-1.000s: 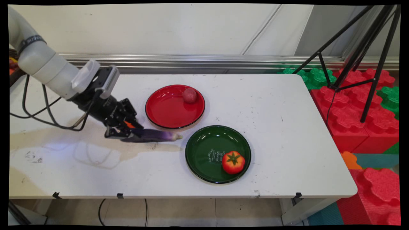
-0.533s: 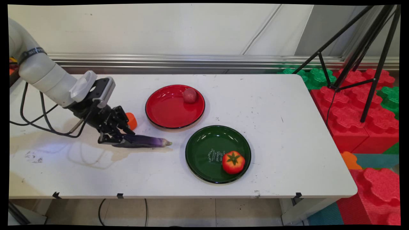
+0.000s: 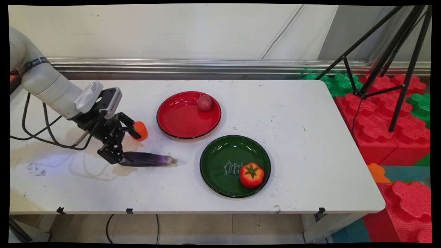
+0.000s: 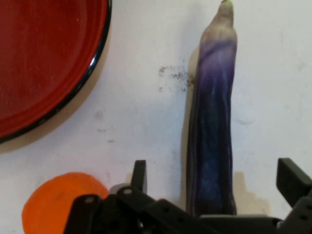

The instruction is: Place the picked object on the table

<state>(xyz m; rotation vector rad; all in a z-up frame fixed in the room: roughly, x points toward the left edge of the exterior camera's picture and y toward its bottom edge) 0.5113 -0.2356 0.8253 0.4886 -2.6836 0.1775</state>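
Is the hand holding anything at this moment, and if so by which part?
Nothing is held. The hand is open, its fingers standing clear either side of the eggplant's thick end; the eggplant lies on the table.

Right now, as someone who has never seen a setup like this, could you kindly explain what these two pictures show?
The main view is from a fixed camera looking down across a white table. The white tube at the left is a robot arm ending in a black two-finger gripper. The hand view is from a camera on that hand, looking along its fingers. The gripper is open, its fingers either side of the thick end of a purple eggplant lying on the table. Beside it sits a small orange object. Further right, a red plate holds a reddish ball-like fruit, and a green plate holds a tomato.
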